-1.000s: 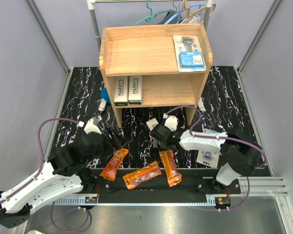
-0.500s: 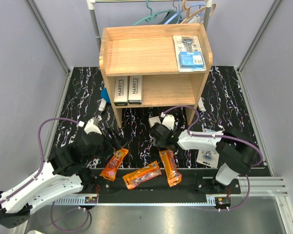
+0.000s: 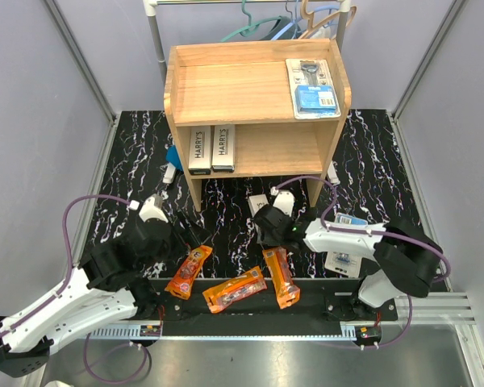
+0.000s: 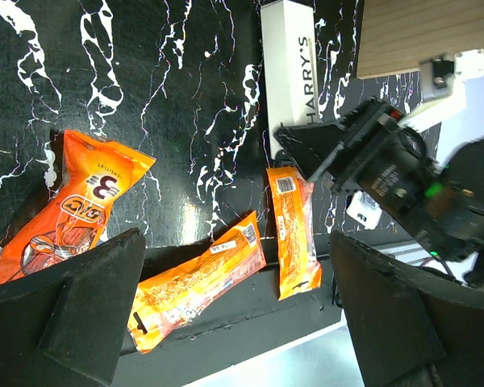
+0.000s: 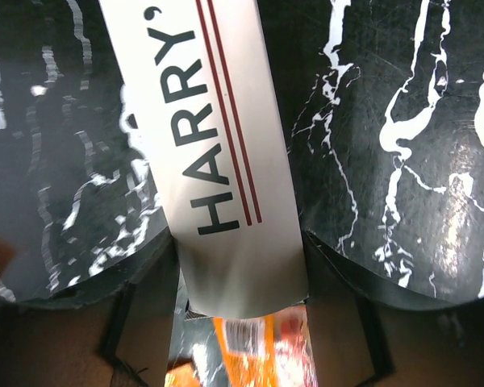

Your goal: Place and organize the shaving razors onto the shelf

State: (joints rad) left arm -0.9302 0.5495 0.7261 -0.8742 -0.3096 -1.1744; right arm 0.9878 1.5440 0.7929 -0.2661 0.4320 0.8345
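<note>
R gripper (image 3: 268,219) clamped on end of HARRY'S box (image 5: 218,161); box flat, low at black marble tabletop (image 3: 137,153), just near of shelf (image 3: 226,89); can't tell if lifted. L gripper (image 4: 234,242) spread wide, empty, over 3 orange packets (image 3: 235,290) at near edge. 2 HARRY'S boxes (image 3: 211,148) side by side on lower tier, left. Blister pack (image 3: 312,87) on top tier, right; 2nd blister pack (image 3: 344,260) on tabletop at right, partly hidden.

Grey walls (image 3: 40,145) enclose a black white-veined tabletop (image 3: 137,153); a metal rail (image 3: 156,32) holds hangers (image 3: 262,24) behind.
</note>
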